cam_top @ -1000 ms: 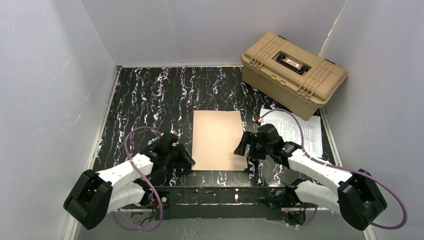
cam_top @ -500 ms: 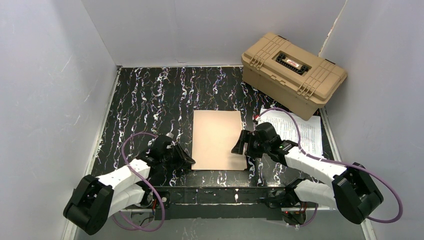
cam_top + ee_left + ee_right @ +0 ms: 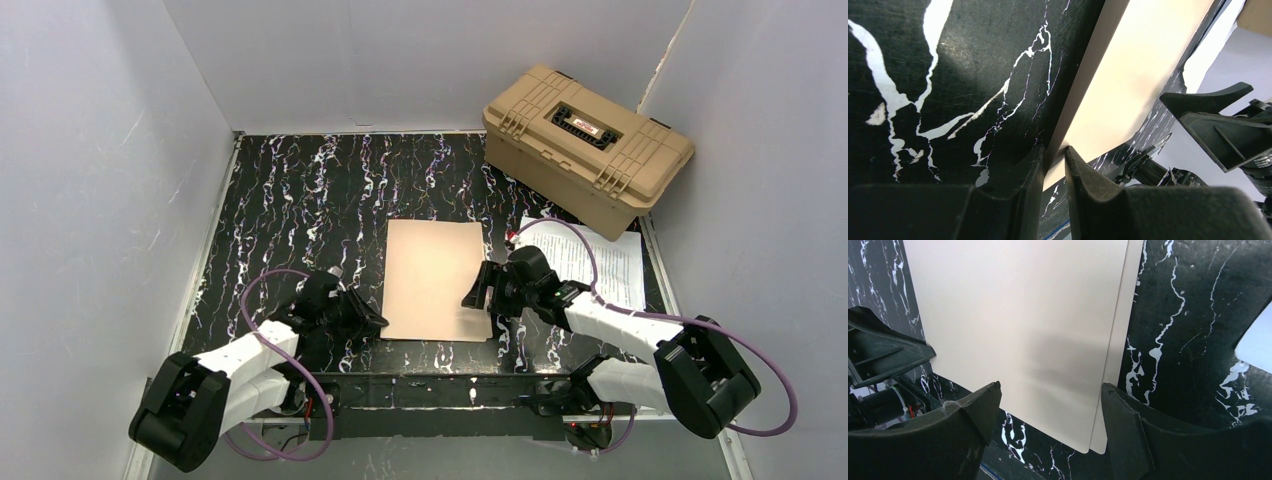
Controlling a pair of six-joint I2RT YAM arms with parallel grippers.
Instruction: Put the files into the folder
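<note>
Desk (image 3: pixel 300 200): black top with white marble-like veins, walled on three sides.
Folder (image 3: pixel 435 278): lies flat and closed near the middle of the desk, toward the near edge.
Papers (image 3: pixel 600 260): white printed sheets lying flat to the right of the folder.
Case (image 3: pixel 585 145): tan, latched, at the far right corner, just behind the papers.

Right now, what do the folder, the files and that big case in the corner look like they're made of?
The folder looks like matte tan card: flat, with two thin layered edges showing at the right wrist. The files look like thin white printed paper. The case seems moulded tan plastic, ribbed, with a black handle.
</note>
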